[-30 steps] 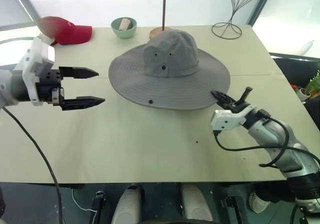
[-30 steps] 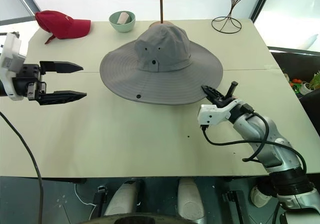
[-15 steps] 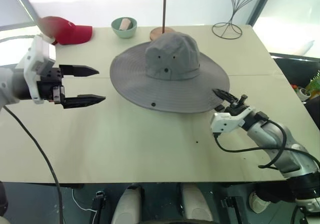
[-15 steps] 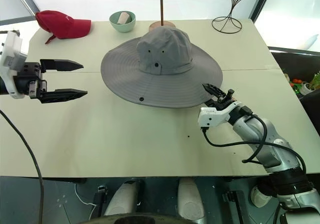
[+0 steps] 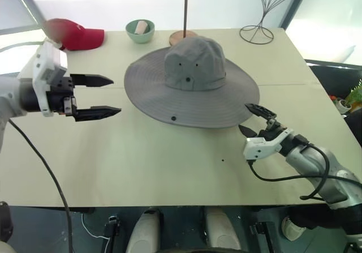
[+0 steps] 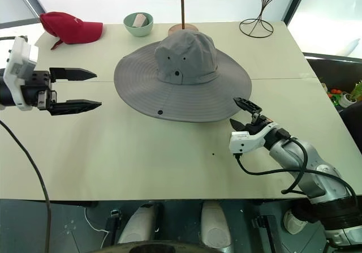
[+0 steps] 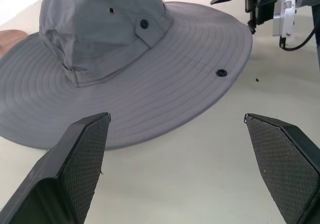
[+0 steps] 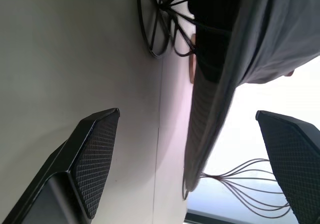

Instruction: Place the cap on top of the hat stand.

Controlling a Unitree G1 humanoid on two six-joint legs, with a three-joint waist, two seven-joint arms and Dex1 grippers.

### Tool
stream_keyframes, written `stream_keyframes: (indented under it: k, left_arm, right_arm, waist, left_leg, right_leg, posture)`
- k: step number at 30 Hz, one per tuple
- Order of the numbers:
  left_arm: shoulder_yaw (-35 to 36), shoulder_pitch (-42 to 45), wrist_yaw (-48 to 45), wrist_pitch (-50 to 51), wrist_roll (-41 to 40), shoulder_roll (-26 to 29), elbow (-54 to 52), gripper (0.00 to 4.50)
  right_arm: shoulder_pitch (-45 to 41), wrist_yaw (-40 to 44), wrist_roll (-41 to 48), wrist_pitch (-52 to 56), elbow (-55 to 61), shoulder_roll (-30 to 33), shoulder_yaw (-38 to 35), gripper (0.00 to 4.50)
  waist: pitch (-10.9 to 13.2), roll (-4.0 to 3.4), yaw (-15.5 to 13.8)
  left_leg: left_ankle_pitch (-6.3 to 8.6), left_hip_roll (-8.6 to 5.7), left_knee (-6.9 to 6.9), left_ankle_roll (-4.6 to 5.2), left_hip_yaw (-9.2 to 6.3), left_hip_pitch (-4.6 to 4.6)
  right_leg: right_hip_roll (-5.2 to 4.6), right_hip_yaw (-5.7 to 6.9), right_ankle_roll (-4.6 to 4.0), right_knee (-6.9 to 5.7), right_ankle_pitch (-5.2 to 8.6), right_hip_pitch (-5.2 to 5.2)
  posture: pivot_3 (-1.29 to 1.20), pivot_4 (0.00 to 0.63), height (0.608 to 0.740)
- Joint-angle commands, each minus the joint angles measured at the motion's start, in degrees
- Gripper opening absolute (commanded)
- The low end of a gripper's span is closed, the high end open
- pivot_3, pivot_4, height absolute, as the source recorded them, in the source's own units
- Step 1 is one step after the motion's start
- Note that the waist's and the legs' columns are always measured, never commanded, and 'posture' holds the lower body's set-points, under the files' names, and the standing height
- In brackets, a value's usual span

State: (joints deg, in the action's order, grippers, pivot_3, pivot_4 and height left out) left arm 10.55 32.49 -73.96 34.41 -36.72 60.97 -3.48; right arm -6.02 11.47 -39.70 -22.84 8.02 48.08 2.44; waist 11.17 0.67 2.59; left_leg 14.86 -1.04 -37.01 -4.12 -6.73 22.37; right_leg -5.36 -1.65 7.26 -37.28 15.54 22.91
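Observation:
The cap (image 5: pixel 191 80), a grey wide-brimmed sun hat, sits in the middle of the table with its crown up. In the right wrist view, the black wire hoops of the hat stand (image 8: pixel 167 6) show beneath the raised brim (image 8: pixel 215 103); the cap hides the stand in the eye views. My right gripper (image 5: pixel 246 118) is open just off the brim's near right edge and holds nothing. My left gripper (image 5: pixel 115 97) hovers open to the left of the cap, pointing at it with its fingers apart. The left wrist view shows the cap (image 7: pixel 125 58) ahead and the right gripper (image 7: pixel 250 1) beyond it.
A red baseball cap (image 5: pixel 73 35) lies at the far left corner, with a green bowl (image 5: pixel 139 30) next to it. A pole on a wooden disc base (image 5: pixel 184 36) stands behind the cap. A taller thin wire stand (image 5: pixel 257 32) is at the far right.
My right gripper has opened and let go of the cap's brim. The brim has dropped and the cap has settled a little. The left arm has stayed put.

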Motion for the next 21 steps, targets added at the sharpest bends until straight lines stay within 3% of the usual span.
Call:
stream_keyframes:
  k: [1,6,9,13,14,16,21]
  left_arm:
    - [0.1,1.8,-0.7,-0.9,0.4,0.1,0.3,4.50]
    - [-0.3,2.6,-1.0,-1.0,0.9,-0.3,0.8,4.50]
    - [-0.1,2.6,-1.2,-0.9,1.1,-0.3,0.8,4.50]
    - [0.5,2.3,-1.1,-0.7,1.0,-0.2,0.7,4.50]
    - [0.6,2.3,-1.1,-0.7,1.0,-0.2,0.6,4.50]
    - [0.9,1.9,-1.0,-0.7,1.0,-0.1,0.5,4.50]
    - [1.3,1.3,-0.7,-0.7,0.8,-0.1,0.2,4.50]
  right_arm:
    - [-1.1,0.1,1.1,0.0,3.8,-1.0,-1.1,4.46]
    - [-3.0,1.1,-0.9,-0.1,5.0,-4.7,2.9,4.46]
    - [-4.1,1.6,-2.0,0.2,4.1,-5.5,4.0,3.67]
    - [-5.5,0.8,-3.9,-0.2,2.1,-4.3,3.6,1.67]
    - [-5.8,0.6,-4.0,-0.2,1.7,-4.1,3.4,0.94]
    - [-6.2,-0.4,-4.8,-0.5,0.9,-3.2,2.8,0.16]
    - [-7.1,-3.7,-9.2,-1.9,-0.3,-1.1,3.7,0.16]
  waist:
    - [0.0,0.00,0.0]
    - [0.0,0.01,0.0]
    - [0.0,0.01,0.0]
    - [0.0,0.01,-0.1]
    - [0.0,0.01,-0.1]
    - [0.0,0.01,-0.1]
    - [0.0,0.01,-0.1]
  left_leg:
    - [0.00,0.00,0.00,0.00,0.00,0.00]
    - [0.00,0.00,0.00,0.00,0.00,0.00]
    - [0.00,0.00,0.00,0.00,0.00,0.01]
    - [0.00,0.00,0.00,0.00,0.00,0.01]
    - [0.00,0.00,0.00,0.00,0.00,0.01]
    - [0.00,0.00,-0.01,0.00,0.00,0.01]
    - [0.00,0.00,0.00,0.00,0.00,0.01]
  right_leg:
    - [0.00,0.00,0.00,0.00,0.00,0.00]
    - [0.00,0.00,0.00,0.00,0.00,0.00]
    - [0.00,0.00,0.00,0.01,0.00,0.00]
    - [0.00,0.00,0.00,0.01,0.00,0.00]
    - [0.00,0.00,0.00,0.01,0.00,0.00]
    - [0.00,0.00,0.00,0.01,0.00,-0.01]
    - [0.00,0.00,0.00,0.02,0.00,0.01]
  posture:
    - [0.00,0.150,0.740]
    - [0.00,0.150,0.740]
    - [0.00,0.150,0.740]
    - [0.00,0.150,0.740]
    - [0.00,0.150,0.740]
    - [0.00,0.150,0.740]
    - [0.00,0.150,0.740]
